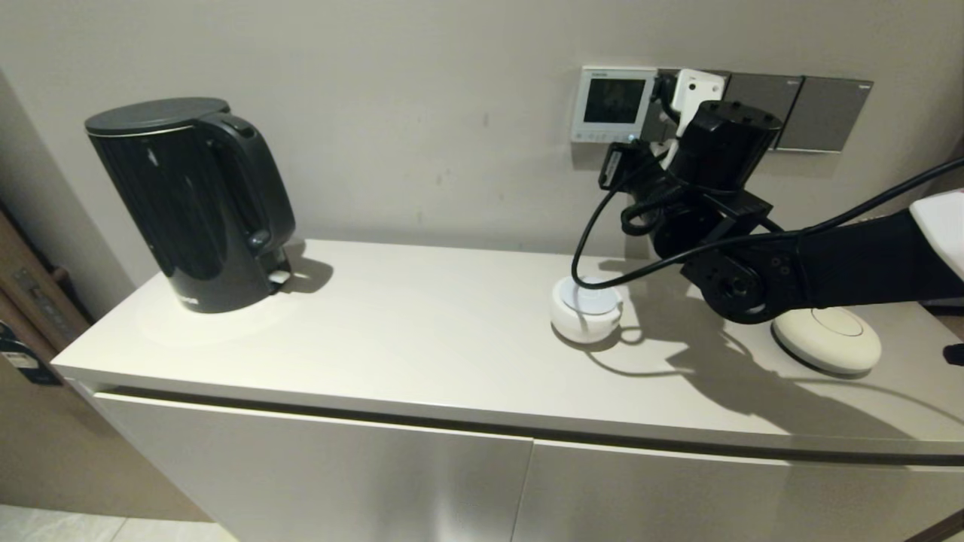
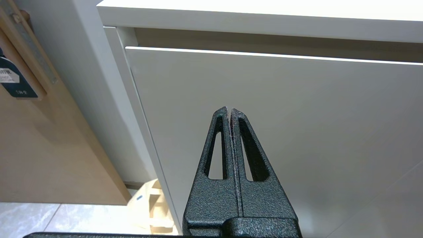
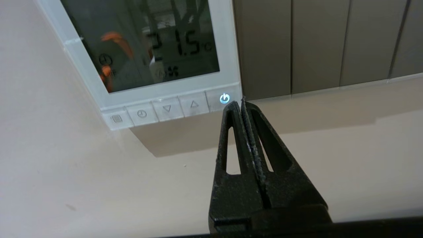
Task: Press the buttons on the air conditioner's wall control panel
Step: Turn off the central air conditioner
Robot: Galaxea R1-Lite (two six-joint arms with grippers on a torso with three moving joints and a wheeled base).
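Note:
The air conditioner's wall control panel [image 1: 614, 104] is a small white-framed thermostat on the wall; its screen [image 3: 145, 43] is dark and reads 21.5. A row of pale buttons [image 3: 167, 109] runs along its lower edge; the end one, a power button [image 3: 224, 98], glows blue. My right gripper [image 3: 240, 102] is shut and empty, its tips right at that power button, at the panel's lower corner beside the dark switch plates. In the head view the right arm [image 1: 715, 203] reaches up to the wall and hides the tips. My left gripper [image 2: 230, 110] is shut and empty, parked low before the cabinet front.
Dark grey switch plates [image 1: 821, 113] sit right of the panel. On the white counter [image 1: 422, 331] stand a black kettle [image 1: 192, 203], a small white round device [image 1: 587, 309], and a flat white disc [image 1: 827, 340].

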